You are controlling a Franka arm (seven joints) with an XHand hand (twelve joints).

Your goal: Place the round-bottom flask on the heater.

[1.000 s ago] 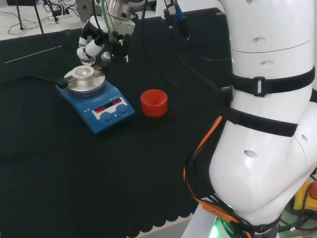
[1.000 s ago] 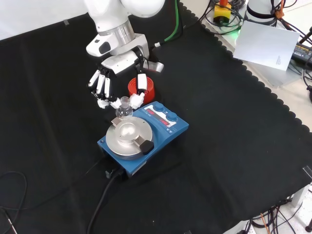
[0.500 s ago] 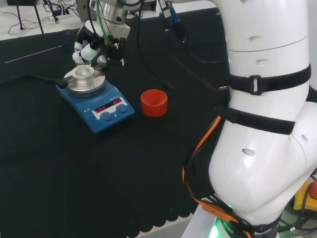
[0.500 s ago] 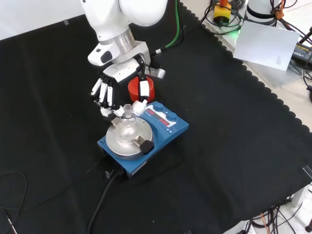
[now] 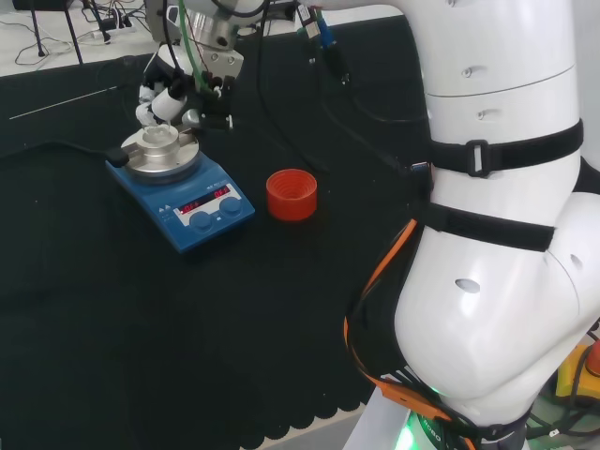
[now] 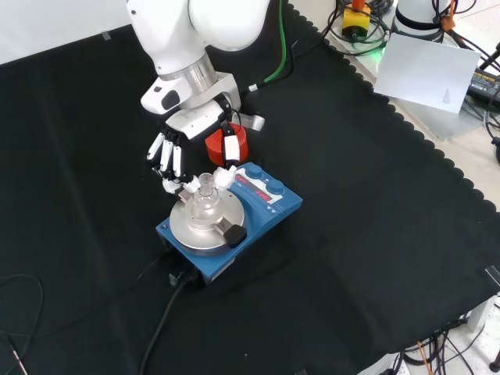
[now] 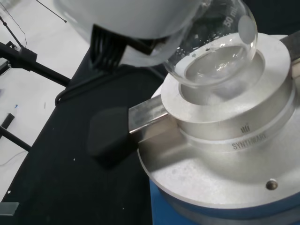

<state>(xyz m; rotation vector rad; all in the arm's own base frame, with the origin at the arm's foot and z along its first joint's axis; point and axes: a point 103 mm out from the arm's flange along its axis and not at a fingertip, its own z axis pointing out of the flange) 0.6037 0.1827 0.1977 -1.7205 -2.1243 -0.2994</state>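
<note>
The clear round-bottom flask (image 6: 205, 205) has its bulb (image 7: 213, 44) in the hollow of the silver block (image 7: 220, 136) on top of the blue heater (image 6: 262, 205). Whether the bulb rests on the metal or hangs just above it I cannot tell. My hand (image 6: 170, 155) reaches down from behind the heater, and its fingertips (image 6: 191, 184) and thumb pinch the flask's neck from both sides. In the head view the hand (image 5: 170, 90) stands over the heater's block (image 5: 159, 150). A blurred white part of the hand (image 7: 131, 18) hides the flask's neck in the wrist view.
A red ribbed ring stand (image 5: 292, 194) stands on the cloth right of the heater in the head view. A black knob (image 6: 233, 233) sticks out of the block. The heater's black cable (image 6: 166, 316) runs toward the front. The arm's white links (image 5: 497, 234) stand at right in the head view.
The hand has moved the flask slightly over the block and lowered its bulb into the hollow.
</note>
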